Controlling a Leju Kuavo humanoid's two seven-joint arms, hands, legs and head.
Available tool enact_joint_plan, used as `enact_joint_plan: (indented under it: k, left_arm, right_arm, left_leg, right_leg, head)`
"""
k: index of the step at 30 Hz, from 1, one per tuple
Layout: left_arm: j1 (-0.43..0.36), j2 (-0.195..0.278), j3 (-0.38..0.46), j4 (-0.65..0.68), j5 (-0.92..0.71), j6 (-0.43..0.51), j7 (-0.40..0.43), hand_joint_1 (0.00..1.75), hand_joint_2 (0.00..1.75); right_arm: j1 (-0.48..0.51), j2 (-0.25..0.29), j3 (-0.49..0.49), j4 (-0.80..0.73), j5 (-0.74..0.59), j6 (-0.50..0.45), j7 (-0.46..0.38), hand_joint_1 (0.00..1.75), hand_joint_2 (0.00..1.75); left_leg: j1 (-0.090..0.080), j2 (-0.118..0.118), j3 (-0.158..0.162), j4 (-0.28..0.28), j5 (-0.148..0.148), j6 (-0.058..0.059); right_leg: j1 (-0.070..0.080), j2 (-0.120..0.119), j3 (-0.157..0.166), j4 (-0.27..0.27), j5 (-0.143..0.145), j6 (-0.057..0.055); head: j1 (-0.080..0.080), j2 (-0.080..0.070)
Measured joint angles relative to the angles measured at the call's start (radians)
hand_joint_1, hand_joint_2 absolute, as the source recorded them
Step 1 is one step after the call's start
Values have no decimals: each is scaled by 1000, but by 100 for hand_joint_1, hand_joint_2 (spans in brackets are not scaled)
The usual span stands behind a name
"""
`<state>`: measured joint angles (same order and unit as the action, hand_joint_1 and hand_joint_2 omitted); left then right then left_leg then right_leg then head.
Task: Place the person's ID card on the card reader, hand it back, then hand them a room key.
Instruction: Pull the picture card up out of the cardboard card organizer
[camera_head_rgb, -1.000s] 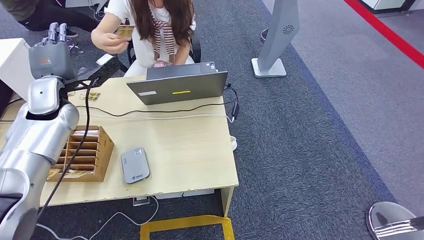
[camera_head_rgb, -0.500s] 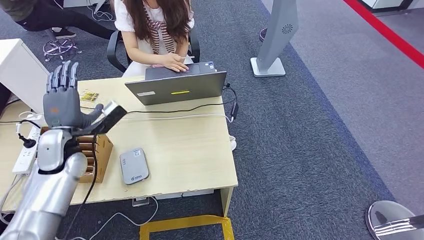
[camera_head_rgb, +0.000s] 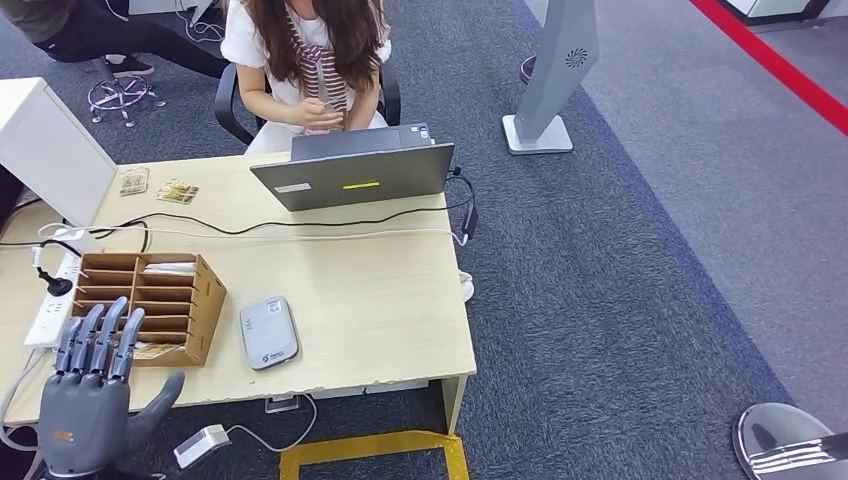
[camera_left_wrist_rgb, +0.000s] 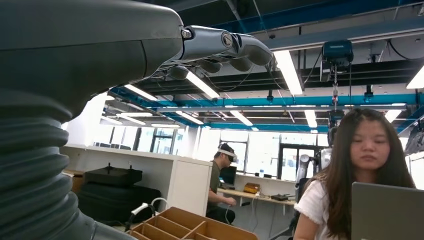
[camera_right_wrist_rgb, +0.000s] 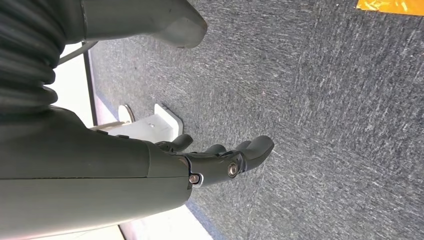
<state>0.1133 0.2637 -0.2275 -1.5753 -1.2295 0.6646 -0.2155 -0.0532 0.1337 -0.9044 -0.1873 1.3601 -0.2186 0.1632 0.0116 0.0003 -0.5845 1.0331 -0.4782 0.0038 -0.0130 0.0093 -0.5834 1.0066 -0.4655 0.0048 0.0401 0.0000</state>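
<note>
My left hand (camera_head_rgb: 88, 400) hovers low at the desk's front left corner, fingers spread and straight, holding nothing. In the left wrist view its fingers (camera_left_wrist_rgb: 220, 47) reach out toward the seated person (camera_left_wrist_rgb: 360, 190). The grey card reader (camera_head_rgb: 268, 331) lies flat on the desk with nothing on it, to the right of a wooden card box (camera_head_rgb: 150, 300). Two cards (camera_head_rgb: 178, 191) lie at the desk's far left. The person (camera_head_rgb: 310, 60) sits behind the laptop (camera_head_rgb: 355, 172) with both hands at chest height. My right hand (camera_right_wrist_rgb: 225, 160) hangs over the carpet, fingers loose and empty.
A power strip (camera_head_rgb: 50, 300) and cables lie along the desk's left side. A white cabinet (camera_head_rgb: 50, 150) stands at the far left. A grey stand (camera_head_rgb: 555, 75) rises from the carpet to the right. Yellow tape (camera_head_rgb: 370, 450) marks the floor in front.
My left arm has dropped from high near the person down to the desk's front left corner. The person has drawn the card in and brought both hands behind the laptop.
</note>
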Motion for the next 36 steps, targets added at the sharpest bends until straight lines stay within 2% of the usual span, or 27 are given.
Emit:
enact_joint_plan:
  k: [6, 11, 20, 36]
  left_arm:
    - [17, 34, 10, 15, -15, -25, 17, 0, 175]
    - [-15, 46, 21, 100, -34, -29, 37, 0, 175]
    - [-139, 40, 36, 324, -87, -118, 104, 0, 175]
    - [-206, 24, 37, 405, -92, -136, 114, 0, 175]
  right_arm:
    - [-2, 0, -4, 0, 5, -1, -3, 0, 175]
    - [-4, 0, -4, 0, 9, -2, -1, 0, 175]
    - [-6, 0, -4, 0, 12, 0, 0, 0, 175]
    - [-7, 0, -4, 0, 25, 8, 0, 0, 175]
  left_leg:
    - [0, 0, 1, 0, 0, 0]
    - [0, -1, 1, 0, 1, 0]
    - [0, -1, 1, 0, 1, -1]
    - [0, -1, 1, 0, 1, -1]
  right_leg:
    - [0, -1, 1, 0, 0, 0]
    - [0, -1, 1, 0, 0, 0]
    - [0, -1, 1, 0, 1, -1]
    - [0, -1, 1, 0, 1, -1]
  head:
    - [0, 0]
    - [0, 0]
    - [0, 0]
    - [0, 0]
